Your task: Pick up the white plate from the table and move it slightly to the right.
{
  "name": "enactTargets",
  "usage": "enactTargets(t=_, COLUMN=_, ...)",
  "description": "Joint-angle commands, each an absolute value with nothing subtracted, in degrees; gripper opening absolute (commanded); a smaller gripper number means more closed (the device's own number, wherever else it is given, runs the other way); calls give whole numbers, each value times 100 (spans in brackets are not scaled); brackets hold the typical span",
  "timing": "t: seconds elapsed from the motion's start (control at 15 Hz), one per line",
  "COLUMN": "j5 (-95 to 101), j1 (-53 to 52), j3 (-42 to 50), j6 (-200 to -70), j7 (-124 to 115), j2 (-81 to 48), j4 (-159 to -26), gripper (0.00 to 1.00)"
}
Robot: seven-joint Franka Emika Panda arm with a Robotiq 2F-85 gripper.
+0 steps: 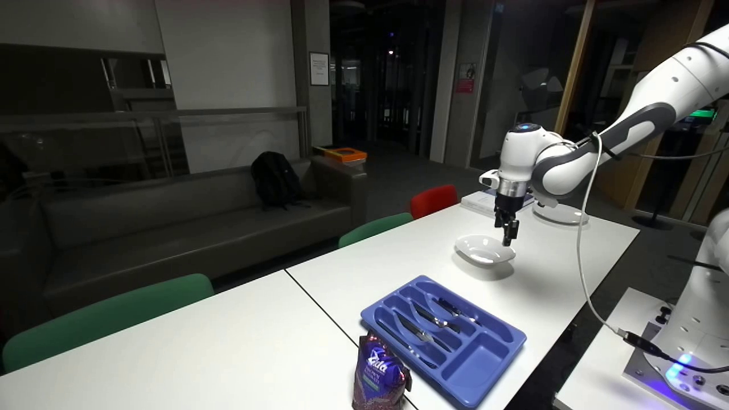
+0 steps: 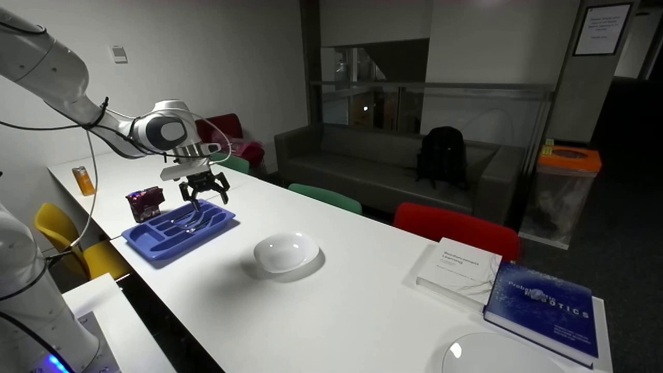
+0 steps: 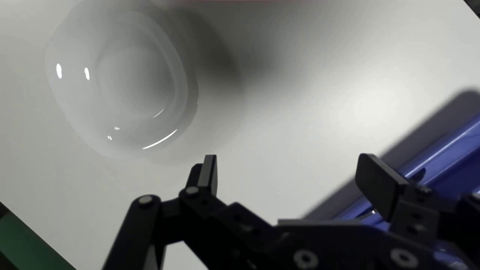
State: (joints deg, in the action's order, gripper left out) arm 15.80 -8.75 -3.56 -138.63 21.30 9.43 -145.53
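Clearly, in an exterior view the blue tray (image 2: pixel 146 239) lies on the desk (image 2: pixel 352 311); the end effector (image 2: pixel 211 204) hangs above the desk near the tray, its jaws spread wide apart; the white plate (image 2: pixel 286 254) sits upright to the right of the tray, apart from it; farther along that side, well apart from the tray, lie a white book (image 2: pixel 460 271), a blue book (image 2: pixel 541 310) and a flatter plate (image 2: pixel 497 355) partly out of view; on the tray's opposite side stand a shiny packet (image 2: pixel 146 203), near it, and an orange can (image 2: pixel 83 181), well apart from it.

In an exterior view cutlery (image 1: pixel 424 336) lies in the tray's compartments; the shiny packet stands just beside the tray; the white plate rests beyond the tray, the end effector overlapping its rim from this angle.

In the wrist view the tray fills the lower right, partly hidden behind one jaw; the white plate lies up and to the left of the tray, apart from it; a green chair (image 3: pixel 26 247) shows well to the tray's left.
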Motion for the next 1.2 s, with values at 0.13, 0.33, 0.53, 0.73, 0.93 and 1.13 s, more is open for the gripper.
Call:
enactTargets(t=0.13, j5=2426, j1=-597, j3=-488, j6=-14043, j7=700, j2=254, j4=-14387, gripper=100)
enactTargets(t=0.33, j5=2628, j1=-592, j3=-442, j6=-14195, j7=409, j2=-196, j4=-14332, gripper=100)
enactTargets(t=0.53, j5=3027, j1=-652, j3=-413, j6=-14121, j7=483, j2=-578, j4=-14246, gripper=100)
enactTargets(t=0.73, j5=3761, j1=-760, j3=-343, j6=-13846, j7=159, j2=-841, j4=-14135, gripper=100)
enactTargets(t=0.93, j5=4473, j1=-805, j3=-282, j6=-13783, j7=-413, j2=-1022, j4=-14076, gripper=100)
enactTargets(t=1.13, j5=4408, j1=-725, j3=-365, j6=-13893, j7=-378, j2=-1020, j4=-14160, gripper=100)
